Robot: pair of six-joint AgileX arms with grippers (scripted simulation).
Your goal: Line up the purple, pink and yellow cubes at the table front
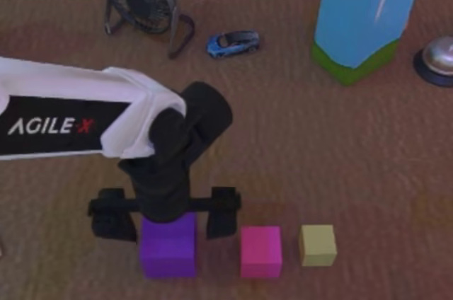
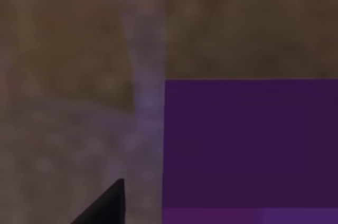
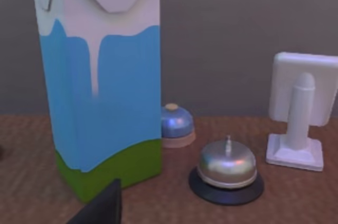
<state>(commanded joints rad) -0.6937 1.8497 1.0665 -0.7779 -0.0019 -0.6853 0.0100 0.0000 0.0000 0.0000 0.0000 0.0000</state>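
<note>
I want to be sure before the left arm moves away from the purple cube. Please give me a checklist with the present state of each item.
1. Purple cube at the table front, on the table: ok.
2. Left gripper open, fingers wide on either side of the purple cube: ok.
3. Fingers free of the cube's sides: ok; a gap shows on each side in the top view.
4. Pink cube and yellow cube in a row to its right, with gaps: ok.
5. Row straight: roughly ok, though the yellow cube sits slightly farther back.
6. Right arm out of the way: ok, absent from the top view.
</note>
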